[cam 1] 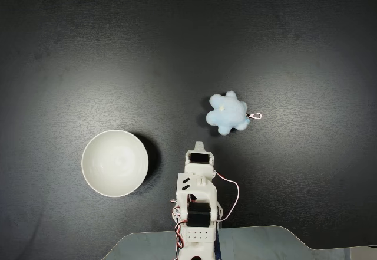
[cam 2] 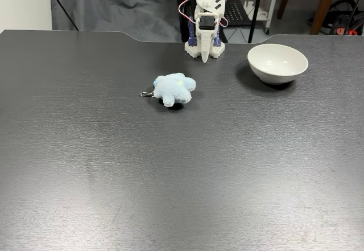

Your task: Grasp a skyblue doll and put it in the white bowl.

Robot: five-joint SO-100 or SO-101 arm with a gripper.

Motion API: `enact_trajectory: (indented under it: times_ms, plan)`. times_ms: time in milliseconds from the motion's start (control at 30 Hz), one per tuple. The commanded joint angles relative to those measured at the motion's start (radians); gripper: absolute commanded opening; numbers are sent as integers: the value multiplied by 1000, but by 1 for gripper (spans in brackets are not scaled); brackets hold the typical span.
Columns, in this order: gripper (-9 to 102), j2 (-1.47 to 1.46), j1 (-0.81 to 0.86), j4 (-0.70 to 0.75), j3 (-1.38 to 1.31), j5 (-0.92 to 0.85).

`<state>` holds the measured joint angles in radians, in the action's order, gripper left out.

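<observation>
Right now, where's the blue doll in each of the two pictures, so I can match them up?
In a fixed view from above: the doll lies right of centre, keyring pointing right, up and right of the gripper.
In a fixed view from across the table: the doll lies left of centre, keyring pointing left, in front of the folded arm.
Shared landmark: the bowl, on the arm's other side.

Looking straight down from above on the dark table (cam 1: 88,48); facing the arm (cam 2: 205,17) across it (low, oblique). Sharing doll (cam 1: 227,112), bowl (cam 2: 277,63).
</observation>
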<state>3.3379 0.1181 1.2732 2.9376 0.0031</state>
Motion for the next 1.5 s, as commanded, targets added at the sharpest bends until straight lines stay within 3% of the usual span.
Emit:
enact_trajectory:
  times_ms: [0, 333, 467, 600, 800, 1000, 1467]
  plan:
    - [-1, 0, 9, -18, -9, 3]
    - [-1, 2, 6, -26, -9, 8]
    - [-1, 2, -2, -129, -26, -3]
    - [-1, 2, -12, -261, -163, -3]
    - [-1, -11, -86, -244, -380, -3]
    - [-1, -288, -106, -95, -689, -3]
    - [-1, -950, -94, 494, -1571, -3]
